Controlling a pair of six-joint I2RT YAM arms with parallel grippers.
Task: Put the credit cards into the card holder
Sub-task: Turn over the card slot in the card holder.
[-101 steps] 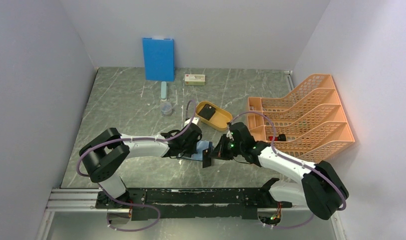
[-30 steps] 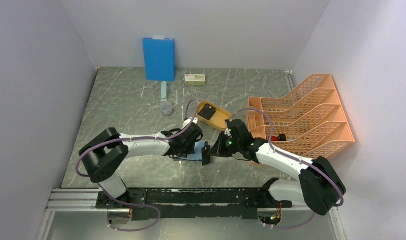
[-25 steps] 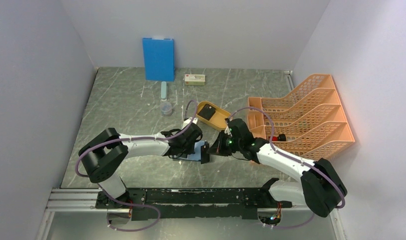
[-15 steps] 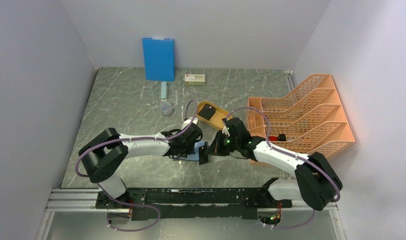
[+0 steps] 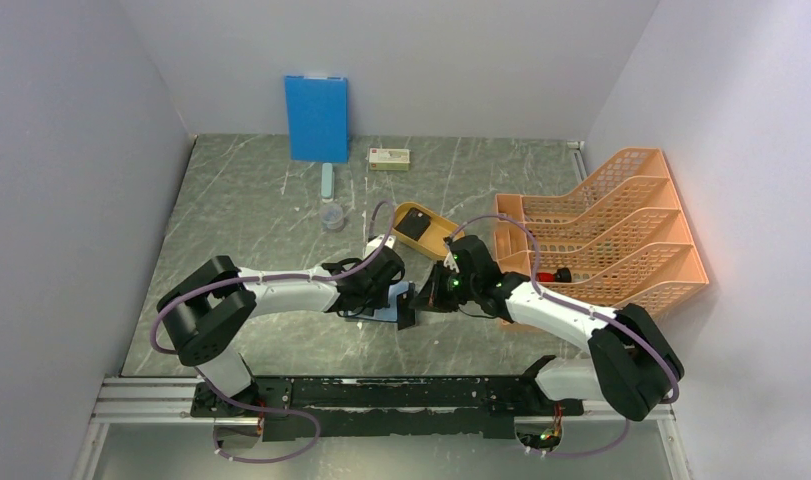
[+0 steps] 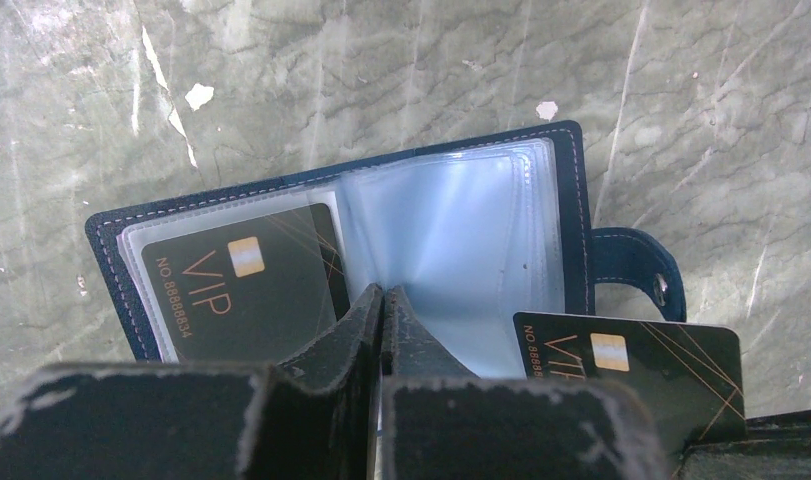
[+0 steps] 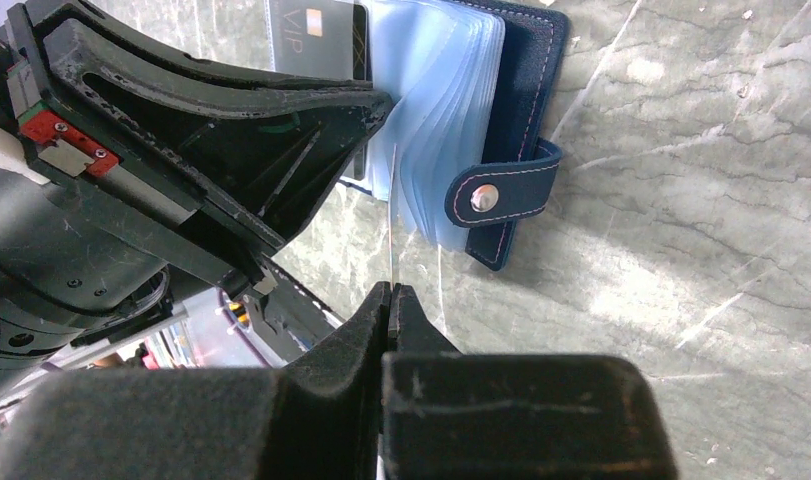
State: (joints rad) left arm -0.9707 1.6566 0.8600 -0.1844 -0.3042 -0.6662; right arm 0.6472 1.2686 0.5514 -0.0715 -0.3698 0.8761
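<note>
The card holder [image 6: 571,200] lies open on the table, its clear sleeves fanned out; it also shows in the right wrist view [image 7: 526,90] with its snap tab [image 7: 501,195]. One black VIP card [image 6: 241,290] sits in its left sleeve. My left gripper [image 6: 382,295] is shut, pinching one clear sleeve and tenting it up. My right gripper [image 7: 390,290] is shut on a second black VIP card [image 6: 631,365], seen edge-on in the right wrist view [image 7: 392,215], just in front of the fanned sleeves. A third dark card [image 5: 413,226] lies in the yellow tray [image 5: 443,245].
An orange file rack [image 5: 621,230] stands at the right. A bright blue board [image 5: 316,118] leans on the back wall, with a small box [image 5: 389,158], a pale bar [image 5: 327,180] and a clear cup [image 5: 332,215] near it.
My right gripper has moved left with the card, closer to the open card holder. The left arm has stayed in place on the sleeve.
</note>
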